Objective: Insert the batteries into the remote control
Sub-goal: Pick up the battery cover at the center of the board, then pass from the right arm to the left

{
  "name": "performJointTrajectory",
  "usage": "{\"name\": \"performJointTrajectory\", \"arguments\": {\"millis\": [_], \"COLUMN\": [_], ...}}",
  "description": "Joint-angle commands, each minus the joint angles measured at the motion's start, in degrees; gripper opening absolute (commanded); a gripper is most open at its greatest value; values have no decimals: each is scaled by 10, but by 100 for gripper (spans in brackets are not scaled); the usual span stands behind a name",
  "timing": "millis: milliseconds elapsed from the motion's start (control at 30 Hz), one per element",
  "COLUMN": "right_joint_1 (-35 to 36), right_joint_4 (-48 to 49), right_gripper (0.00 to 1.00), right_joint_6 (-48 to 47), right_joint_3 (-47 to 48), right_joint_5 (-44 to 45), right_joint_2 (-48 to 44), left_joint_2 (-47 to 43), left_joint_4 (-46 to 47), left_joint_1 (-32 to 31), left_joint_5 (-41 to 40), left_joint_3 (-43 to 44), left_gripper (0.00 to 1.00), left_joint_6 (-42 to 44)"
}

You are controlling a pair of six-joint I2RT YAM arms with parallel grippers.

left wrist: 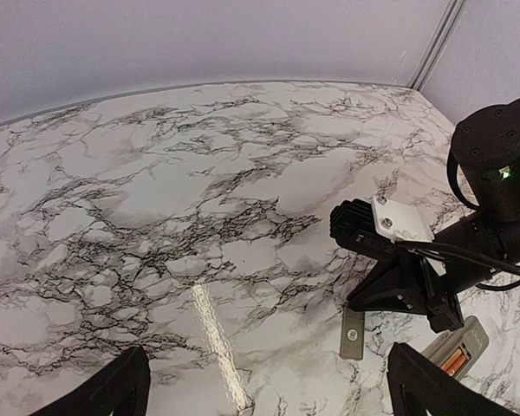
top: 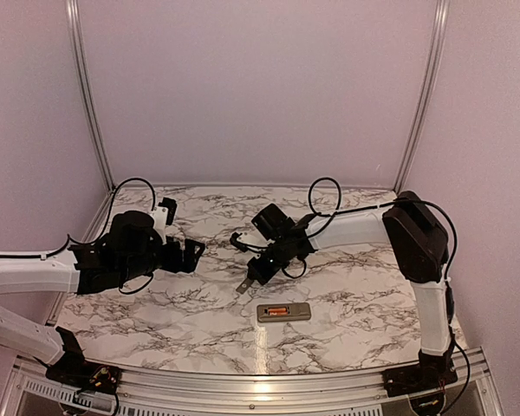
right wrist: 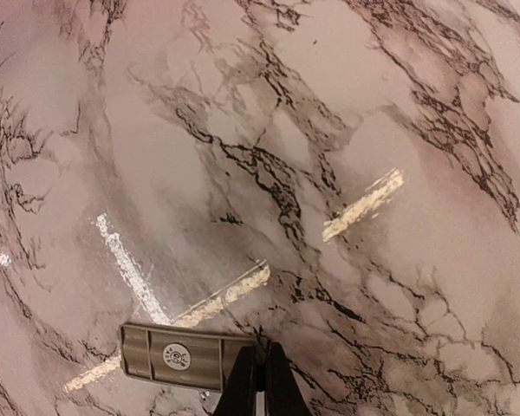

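The remote control point(top: 283, 312), a small slim rectangular body of greyish plastic, lies back-up on the glossy marble-patterned surface point(top: 355, 286). It sits at the near middle, a little right of centre. Orange-copper from the tiny cylindrical batteries point(top: 278, 311) shows in its open recess (whether one cell or both are seated I cannot tell).

The remote looks light and stiff, and its smooth shell will probably skate on this slick top if pushed from one side. The best hold is across the two long edges, towards an end and clear of the open recess. A loose battery would be round, hard and slippery, so it should be pinched across the middle of its barrel and kept from rolling.

Just to the far left of the remote, the black two-finger right gripper point(right wrist: 260, 386) is closed. Its tips pinch one end of a thin flat grey cover plate with a round mark point(right wrist: 186, 355) — a stiff, light sliver that could twist in so narrow a bite.

The black left gripper point(left wrist: 267, 360) hangs over the left part of the surface, well apart from the remote. Its jaws are spread wide with nothing between them.
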Motion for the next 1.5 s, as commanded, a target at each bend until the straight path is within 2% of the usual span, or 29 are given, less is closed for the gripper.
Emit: {"name": "performJointTrajectory", "arguments": {"millis": [0,100,300,467,533,633,700,933,967,1200,1467], "right_joint_1": [3,-10,-61,-98,-105,-105,-101,-87,-81,-29,-19], "right_joint_4": [-14,-1,74,190,251,296,282,259,255,191,182], "right_gripper": [0,0,0,0,0,0,0,0,0,0,0], "right_joint_6": [6,23,73,165,209,244,229,203,197,129,118], "right_joint_3": [8,-3,-57,-127,-157,-180,-181,-184,-182,-153,-143], "right_joint_5": [-13,-51,-183,-283,-297,-270,-221,-164,-157,-47,-55], "right_joint_2": [-7,-33,-120,-187,-212,-243,-262,-282,-281,-281,-273], "left_joint_2": [-16,-22,-65,-102,-101,-88,-69,21,30,83,135], "left_joint_4": [12,19,61,86,114,137,157,185,184,186,207], "left_joint_1": [3,2,3,3,2,2,2,-5,-9,-41,-55], "left_joint_5": [-13,-9,21,51,79,102,119,174,173,162,171], "left_joint_3": [-8,-8,-27,-37,-44,-44,-44,-6,1,42,63], "left_gripper": [99,99,99,99,99,99,98,66,64,58,53], "left_joint_6": [-1,-5,-19,-53,-75,-106,-136,-201,-202,-212,-227]}}
